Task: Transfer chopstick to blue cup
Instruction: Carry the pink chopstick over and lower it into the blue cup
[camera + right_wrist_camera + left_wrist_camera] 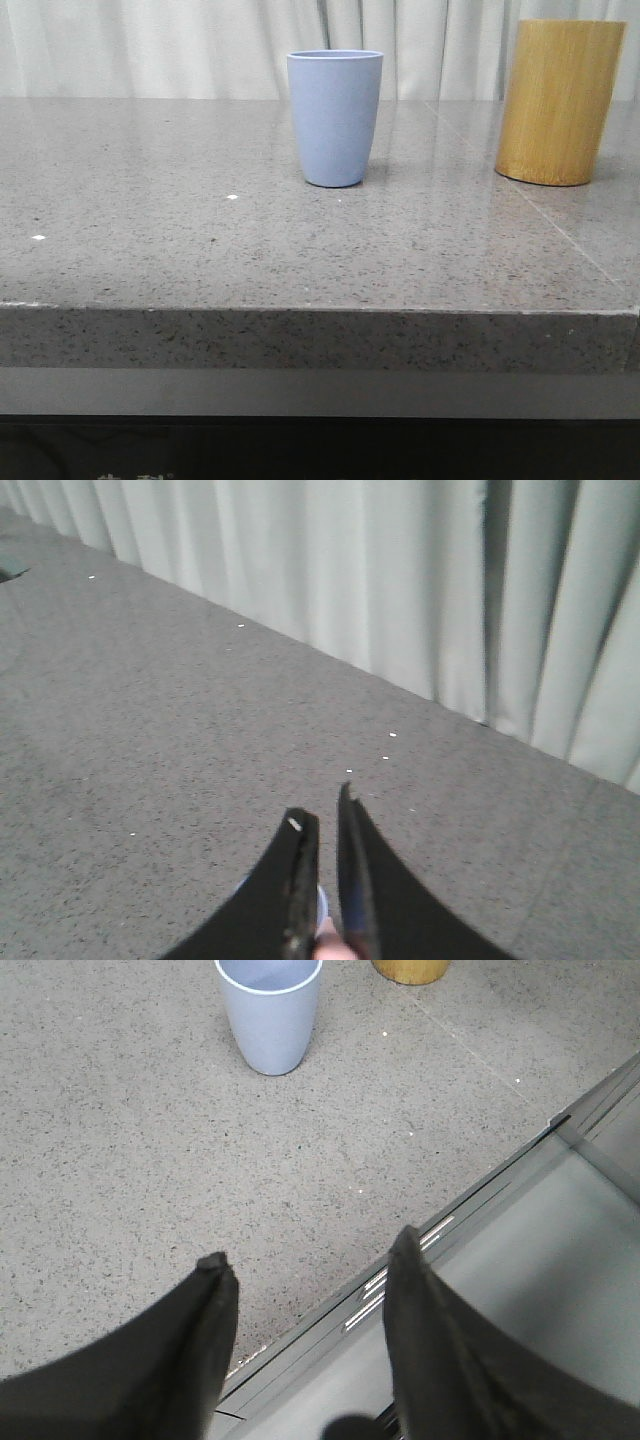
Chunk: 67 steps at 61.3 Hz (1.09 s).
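Note:
The blue cup (335, 120) stands upright near the middle of the grey stone table, and nothing sticks out of it in the front view. My left gripper (308, 1248) hangs open and empty over the table's front edge, the blue cup (268, 1015) well ahead of it. My right gripper (322, 810) has its fingers almost together, with a pale pink bit of the chopstick (332, 950) pinched between them near their base. A sliver of pale blue (322, 905) shows just behind that bit; the rest of the chopstick is hidden by the fingers.
A tall yellow-brown bamboo cylinder (558, 100) stands to the right of the blue cup, and its base (410, 970) shows beyond the cup in the left wrist view. White curtains (400, 580) hang behind the table. The table's front edge (470, 1195) drops to a metal frame.

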Tool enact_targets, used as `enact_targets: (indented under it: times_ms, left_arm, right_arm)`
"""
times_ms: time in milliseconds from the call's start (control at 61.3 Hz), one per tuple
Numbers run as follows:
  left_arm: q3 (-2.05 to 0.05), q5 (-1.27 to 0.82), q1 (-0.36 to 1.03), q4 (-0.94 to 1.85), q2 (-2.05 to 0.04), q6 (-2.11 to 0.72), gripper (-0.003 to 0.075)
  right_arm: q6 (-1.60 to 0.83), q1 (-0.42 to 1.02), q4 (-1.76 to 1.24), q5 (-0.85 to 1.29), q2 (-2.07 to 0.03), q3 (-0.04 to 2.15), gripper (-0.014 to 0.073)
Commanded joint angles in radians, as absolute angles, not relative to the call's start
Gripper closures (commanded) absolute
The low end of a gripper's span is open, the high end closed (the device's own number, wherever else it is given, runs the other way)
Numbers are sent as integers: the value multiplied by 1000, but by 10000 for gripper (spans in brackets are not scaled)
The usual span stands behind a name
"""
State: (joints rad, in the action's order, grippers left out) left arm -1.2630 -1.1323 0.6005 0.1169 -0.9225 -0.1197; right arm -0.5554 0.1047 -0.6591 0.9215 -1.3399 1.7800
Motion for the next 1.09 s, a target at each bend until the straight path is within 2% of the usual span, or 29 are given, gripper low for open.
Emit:
enact_targets:
  times_ms: [0, 245, 653, 734, 930, 1012, 1077]
  left_arm:
    - [-1288, -1066, 599, 134, -915, -120, 375]
    - [-1288, -1066, 599, 134, -915, -120, 375]
    - [-1288, -1062, 599, 134, -915, -120, 375]
    - [-1288, -1062, 599, 134, -915, -120, 375]
    - [-1288, -1062, 599, 134, -915, -120, 375]
    - [-1288, -1062, 599, 134, -915, -120, 375]
    - [-1288, -1062, 599, 134, -915, -120, 375]
  right_arm:
    - [-566, 195, -636, 792, -1350, 1779, 659]
    - [-566, 341, -548, 664, -1472, 1722, 659]
    - [-566, 390, -550, 603, -1666, 1721, 656]
    - [-566, 390, -550, 607, -1681, 1721, 592]
    - [-566, 390, -550, 622, -1688, 1722, 277]
    - [-566, 388, -548, 640, -1674, 1735, 207]
    - [-561, 382, -543, 675, -1655, 1754, 202]
